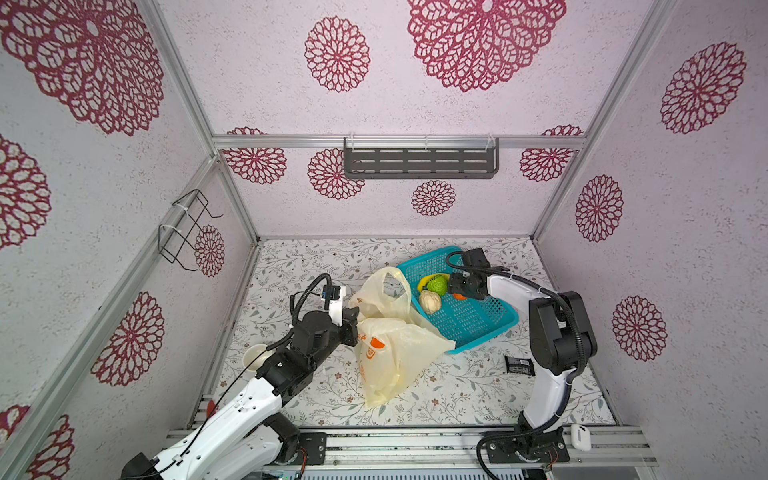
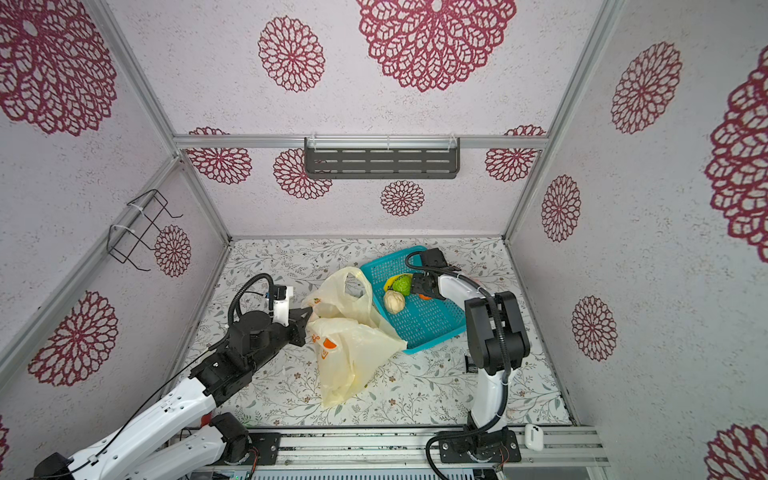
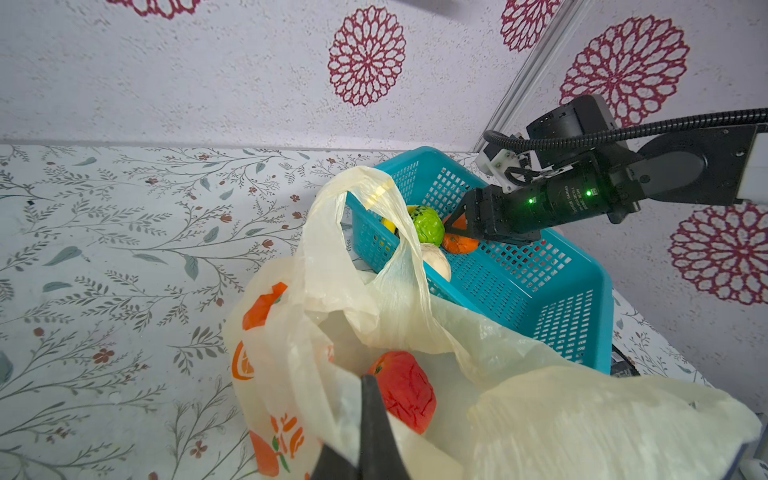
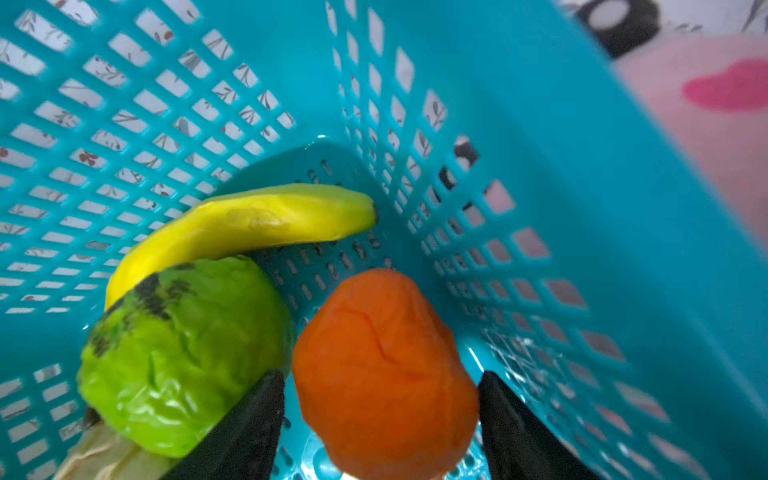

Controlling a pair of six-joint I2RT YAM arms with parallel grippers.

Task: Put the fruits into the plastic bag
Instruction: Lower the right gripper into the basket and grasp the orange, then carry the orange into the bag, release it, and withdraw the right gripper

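In both top views, the bag [image 1: 395, 353] rests on the surface [image 1: 316, 399] with its rim held up. The left pincer [image 1: 355, 324] is closed at its rim. The bag is thin soft film and surely very light. It will crumple and slide, so you should hold it only at the rim or a handle. Just beside it stands the basket [image 1: 486, 328], of stiff turquoise mesh. Inside are a banana [image 1: 428, 279], a green ball [image 1: 437, 285], a cream ball [image 1: 430, 302] and an orange ball [image 1: 458, 296]. The right pincer [image 1: 453, 286] is down in the basket at the orange ball.

In the left wrist view, the closed black fingers [image 3: 374, 428] sit against the pale film, which seems pinched between them. A wrinkled red ball [image 3: 405, 390] lies inside the bag. One loop handle stands up in front of the basket.

In the right wrist view, the right pincer is open, with one finger on each side of the orange ball. They are very near its skin, but I cannot tell if they touch. The ball looks matte and creased. I judge it light and a little soft, so take it across the middle, gently. The green ball is just beside it and may be pushed. The banana is smooth and curved; take it at mid-length.
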